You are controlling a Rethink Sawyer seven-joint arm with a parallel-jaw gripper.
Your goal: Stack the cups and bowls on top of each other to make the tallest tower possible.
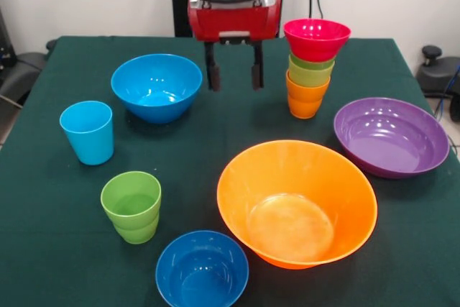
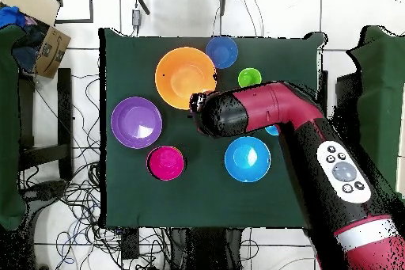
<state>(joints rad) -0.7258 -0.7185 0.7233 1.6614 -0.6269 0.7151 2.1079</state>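
Covering the work area is a dark green table (image 1: 65, 249), and everything is resting on it. In the front view, the large orange bowl (image 1: 297, 203) is sitting near and slightly right of centre, mouth up. The wide purple bowl (image 1: 391, 136) is lying to its right and a little farther back, apart from it. A blue bowl (image 1: 157, 86) is standing at the far left, and a second, smaller blue bowl (image 1: 202, 269) is sitting at the near edge, just left of the orange bowl. The tower (image 1: 311, 70) is standing at the far right of centre: an orange cup (image 1: 305, 102) is forming the base, two green cups are nesting above it, and the red bowl (image 1: 317, 39) is sitting on top. The light blue cup (image 1: 88, 131) is standing upright at the left, and the green stepped cup (image 1: 131, 206) is standing nearer, between it and the small blue bowl. The gripper (image 1: 234, 75) is hanging above the table's far centre, between the far blue bowl and the tower, its two fingers spread apart and holding nothing. In the overhead view, the red arm (image 2: 308, 148) is reaching over the table's middle.
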